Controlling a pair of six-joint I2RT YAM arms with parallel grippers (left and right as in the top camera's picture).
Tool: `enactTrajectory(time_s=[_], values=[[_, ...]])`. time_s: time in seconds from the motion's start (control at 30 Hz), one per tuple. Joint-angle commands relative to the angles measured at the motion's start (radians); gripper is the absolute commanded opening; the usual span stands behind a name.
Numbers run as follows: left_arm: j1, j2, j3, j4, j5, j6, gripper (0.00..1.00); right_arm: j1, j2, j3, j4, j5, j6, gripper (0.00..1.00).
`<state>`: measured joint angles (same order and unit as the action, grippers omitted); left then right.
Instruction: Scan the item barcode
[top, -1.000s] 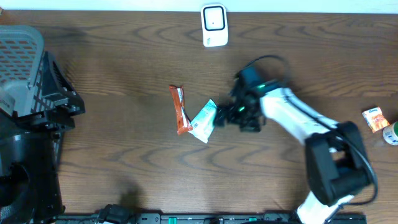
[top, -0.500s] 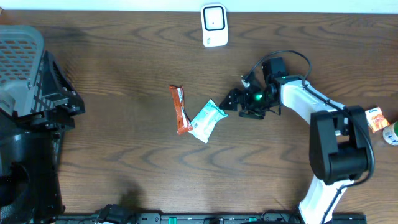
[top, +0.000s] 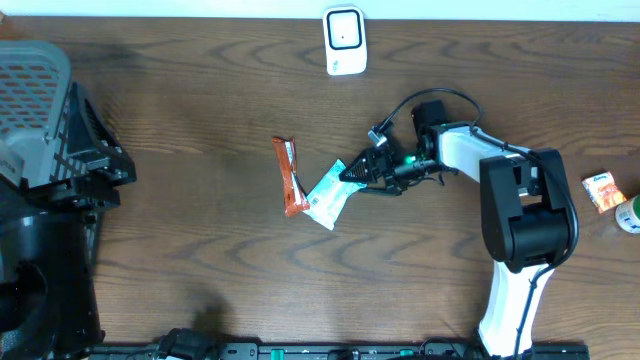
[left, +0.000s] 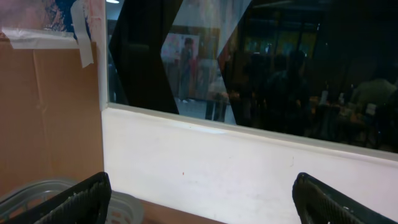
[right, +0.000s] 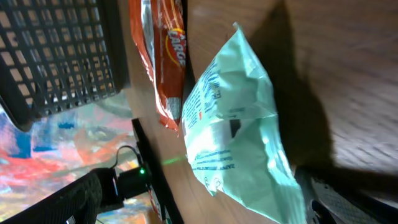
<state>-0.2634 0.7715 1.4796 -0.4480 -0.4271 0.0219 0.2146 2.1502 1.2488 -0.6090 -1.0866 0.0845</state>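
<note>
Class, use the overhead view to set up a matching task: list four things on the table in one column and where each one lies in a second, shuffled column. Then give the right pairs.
Things
1. white scanner
2. orange snack bar
3. pale green packet
4. grey basket

Places
A. at the left edge of the view
B. at the tips of the open right pincer
C. middle of the top edge of the view
D. just left of the pale green packet

Pairs: 1-C, 2-D, 3-B, 4-A
</note>
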Motion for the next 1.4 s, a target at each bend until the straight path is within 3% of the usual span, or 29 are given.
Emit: enactTrajectory(time_s=[0.0, 0.23, 0.3, 0.47, 0.57, 0.6, 0.63, 0.87, 1.07, 1.37], values=[[0.005, -0.002, -0.003, 0.002, 0.001, -0.009, 0.93, 0.064, 0.113, -0.066, 0.003, 0.461, -0.018, 0.99], [0.005, -0.002, -0.003, 0.002, 0.001, -0.009, 0.94, 0.145, 0.113, -0.066, 0.043, 0.55, -0.008, 0.99], [0.005, -0.002, -0.003, 0.002, 0.001, -0.009, 0.93, 0.156, 0.113, -0.066, 0.042, 0.582, -0.003, 0.95], [0.005, -0.002, -0.003, 0.002, 0.001, -0.009, 0.93, 0.158, 0.113, -0.066, 0.084, 0.581, 0.015, 0.37], [0.005, -0.002, -0.003, 0.002, 0.001, -0.009, 0.93, 0.159, 0.113, -0.066, 0.115, 0.581, 0.016, 0.16], [0.005, -0.002, -0.003, 0.002, 0.001, -0.009, 0.93, 0.159, 0.113, -0.066, 0.121, 0.581, 0.016, 0.04], [0.005, -0.002, -0.003, 0.001, 0.001, -0.009, 0.93, 0.159, 0.113, -0.066, 0.123, 0.577, 0.016, 0.01], [0.005, -0.002, -0.003, 0.001, 0.001, -0.009, 0.93, 0.139, 0.065, -0.05, 0.089, 0.39, -0.005, 0.01], [0.005, -0.002, -0.003, 0.001, 0.0, -0.009, 0.93, 0.067, -0.117, -0.051, -0.008, 0.127, -0.082, 0.01], [0.005, -0.002, -0.003, 0.001, 0.0, -0.009, 0.93, -0.006, -0.34, -0.051, -0.141, -0.058, -0.108, 0.01]])
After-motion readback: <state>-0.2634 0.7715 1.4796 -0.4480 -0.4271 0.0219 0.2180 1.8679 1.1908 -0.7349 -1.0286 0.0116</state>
